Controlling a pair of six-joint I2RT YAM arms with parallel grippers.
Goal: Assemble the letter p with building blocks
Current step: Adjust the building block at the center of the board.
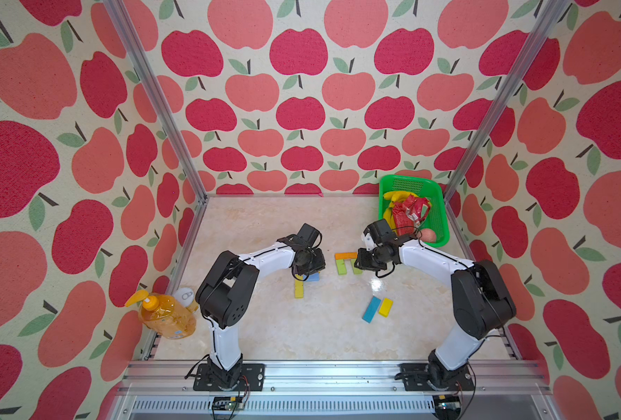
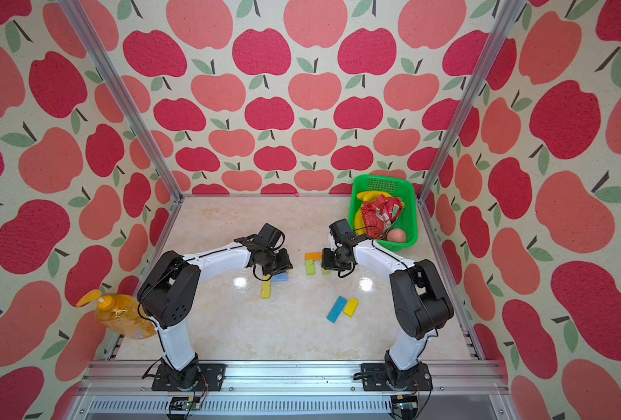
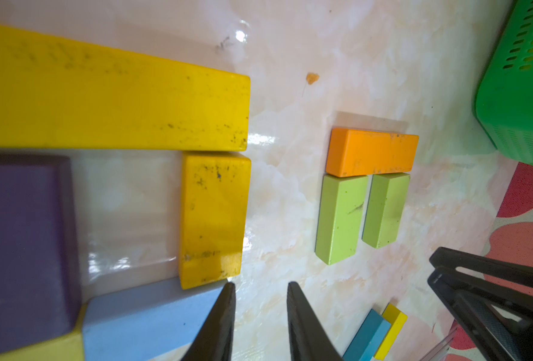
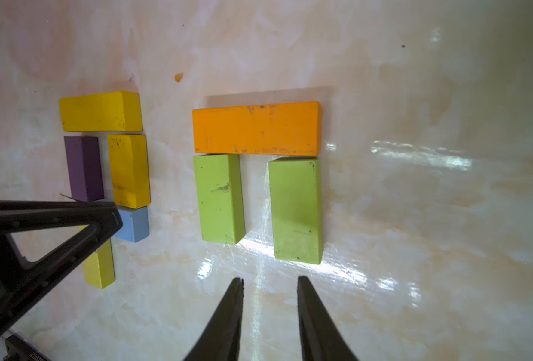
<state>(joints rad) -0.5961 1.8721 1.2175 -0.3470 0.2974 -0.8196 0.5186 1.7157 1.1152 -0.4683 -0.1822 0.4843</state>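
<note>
Near blocks (image 4: 219, 198), end effectors (image 3: 261, 284) (image 4: 270, 278) ajar, empty

Bottle (image 1: 167, 316) label and red packet (image 1: 409, 214) print too small to read

Left gripper (image 2: 276, 265) hangs low over its cluster. A long yellow block (image 2: 266, 289) pokes out toward the front edge with a light blue block (image 2: 281, 277) just beside its far end, and the rest is hidden under the wrist. Right gripper (image 2: 330, 261) sits at the end of the orange block (image 2: 313, 256). A light green block (image 2: 310, 268) butts against that orange one. Nearer the front, a blue block (image 2: 336, 309) and a short yellow block (image 2: 351, 307) lie side by side, well apart from both grippers.
</note>
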